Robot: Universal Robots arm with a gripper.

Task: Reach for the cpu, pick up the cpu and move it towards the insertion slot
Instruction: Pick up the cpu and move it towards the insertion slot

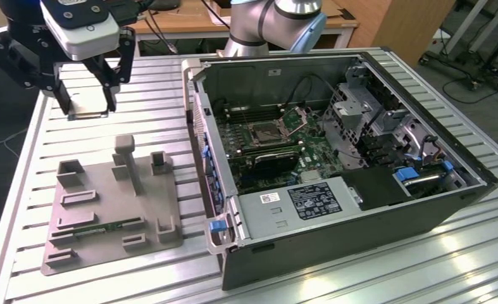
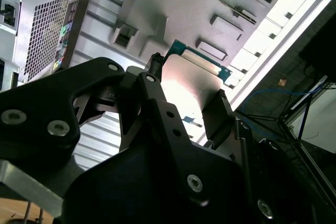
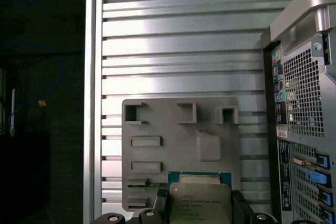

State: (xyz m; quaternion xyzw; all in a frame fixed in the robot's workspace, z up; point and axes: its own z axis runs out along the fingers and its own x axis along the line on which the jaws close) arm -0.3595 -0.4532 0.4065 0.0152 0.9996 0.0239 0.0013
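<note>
Gripping the cpu [image 1: 88,101] by two opposite edges, the claw [image 1: 87,109] is clenched on it and holds it clear of the table [image 1: 155,82]. In the exterior view the claw hangs over the table's slatted metal surface. It is beyond the far end of the grey tray [image 1: 105,209] and to the exterior view's left of the open computer case [image 1: 333,240].

In the second wrist view the cpu [image 2: 189,85] sits between the two black fingers [image 2: 218,111], one pressed against each side, with its green rim showing along the far edge. In the first wrist view the cpu [image 3: 199,200] turns its pale metal top to the camera (the printed side). The tray [image 3: 178,145] lies below it on the table, and the case [image 3: 304,103] stands beside the tray.

The insertion slot [image 1: 266,132] lies on the green board inside the case. Its hinged metal plate stands raised and its dark centre is exposed. The slot is well apart from the cpu, with the case's side wall and a stretch of table between them.

A narrow green circuit strip [image 1: 105,227] rests in one recess of the tray.
</note>
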